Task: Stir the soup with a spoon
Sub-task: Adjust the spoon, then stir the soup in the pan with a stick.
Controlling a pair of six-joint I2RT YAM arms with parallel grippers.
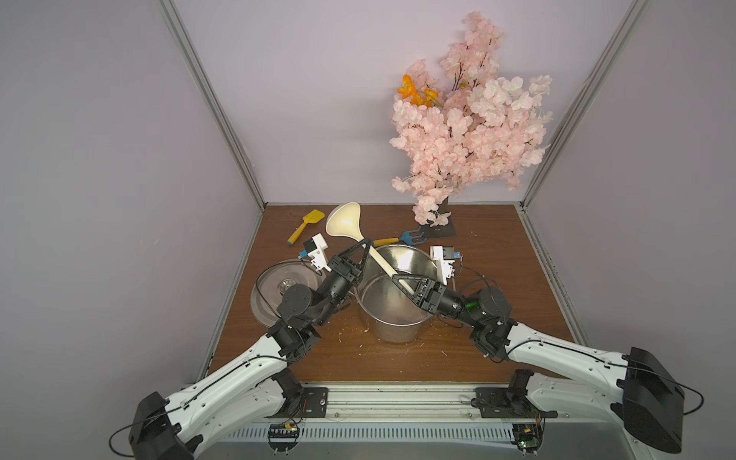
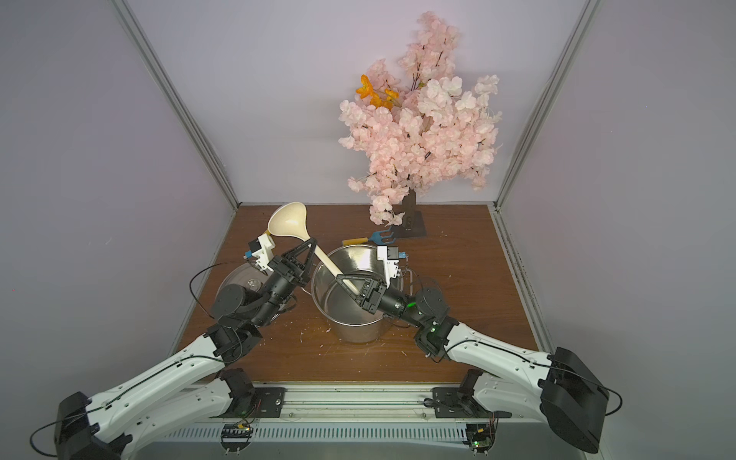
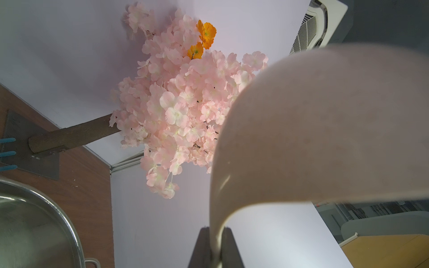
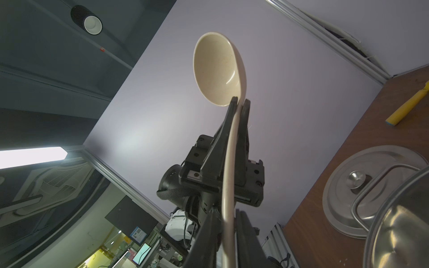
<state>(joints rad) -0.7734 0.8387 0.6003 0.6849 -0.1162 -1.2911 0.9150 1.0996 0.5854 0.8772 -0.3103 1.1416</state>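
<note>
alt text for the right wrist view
A cream spoon, bowl raised, is gripped by the left hand just below its bowl and by the right hand lower on the handle. A steel lid and pot sit on the brown table.

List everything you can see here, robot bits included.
spoon: one, cream, held over the pot, bowl raised
pot: one, steel, mid-table
lid: one, steel, left of the pot
toy shovel: one, yellow, back left
toy rake: one, blue and yellow, behind the pot
blossom tree: one, pink with some orange, back right
table: one, brown wood, underneath
left claw: one, black, shut on the spoon's neck
right claw: one, black, shut on the spoon's handle
</note>
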